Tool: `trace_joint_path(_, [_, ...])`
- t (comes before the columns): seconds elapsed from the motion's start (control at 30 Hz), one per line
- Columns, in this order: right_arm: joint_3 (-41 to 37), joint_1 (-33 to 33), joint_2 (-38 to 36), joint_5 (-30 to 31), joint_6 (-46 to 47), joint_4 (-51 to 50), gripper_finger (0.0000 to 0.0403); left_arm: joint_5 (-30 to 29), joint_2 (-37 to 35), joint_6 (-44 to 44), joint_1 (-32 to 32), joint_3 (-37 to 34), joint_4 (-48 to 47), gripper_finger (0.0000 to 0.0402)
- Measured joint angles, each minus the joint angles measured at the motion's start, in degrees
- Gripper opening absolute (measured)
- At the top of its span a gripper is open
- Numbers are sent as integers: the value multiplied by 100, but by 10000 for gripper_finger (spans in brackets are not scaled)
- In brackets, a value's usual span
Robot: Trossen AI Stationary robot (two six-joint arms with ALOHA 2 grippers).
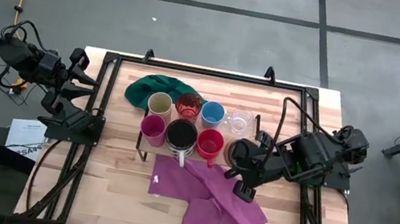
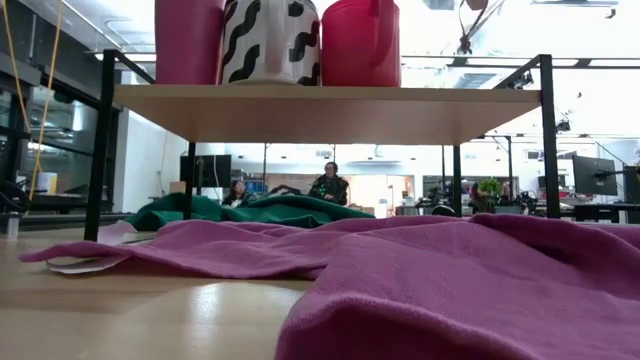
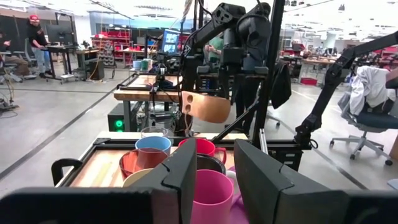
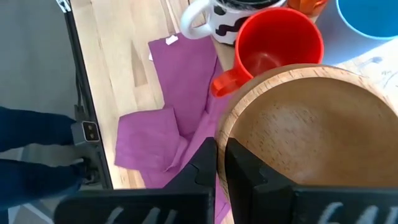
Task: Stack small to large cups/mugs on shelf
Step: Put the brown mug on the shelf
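Observation:
The light-wood shelf (image 1: 223,132) carries a cream cup (image 1: 159,103), a translucent red cup (image 1: 188,106), a blue cup (image 1: 212,114) and a clear glass (image 1: 240,122) in the far row. A magenta cup (image 1: 152,129), a striped mug (image 1: 181,136) and a red mug (image 1: 210,144) stand in the near row. My right gripper (image 4: 222,149) is shut on a tan wooden cup (image 3: 208,107) in the air by the shelf's right end. My left gripper (image 3: 214,180) waits open above the table's left edge (image 1: 84,83). My right gripper pinches the wooden cup's rim (image 4: 225,134) between its two fingers, one finger inside the cup and one (image 4: 202,163) outside. The fingers slant down from the table's right side. The cup hangs tilted, lifted clear above the shelf and the cups.
A purple cloth (image 1: 210,199) lies spread on the table in front of the shelf, reaching under my right gripper. A green cloth (image 1: 157,87) is bunched behind the shelf's far left. The shelf's black legs (image 2: 100,140) stand at its corners. People sit in the room behind.

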Motion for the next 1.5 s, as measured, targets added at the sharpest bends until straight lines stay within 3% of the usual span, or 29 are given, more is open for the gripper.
trace_joint_path(0.3, [-67,0,-47,0,48,9,0,4,1,1,-1,0,-1,95])
trace_joint_path(0.8, [-1318,-17,-276,-206,192,11,0,70,0,0,0,0,-1,95])
trace_joint_path(1.5, [-1538,-433,-269,-676,-806,396,0,94,0,-44,1,1,6,95])
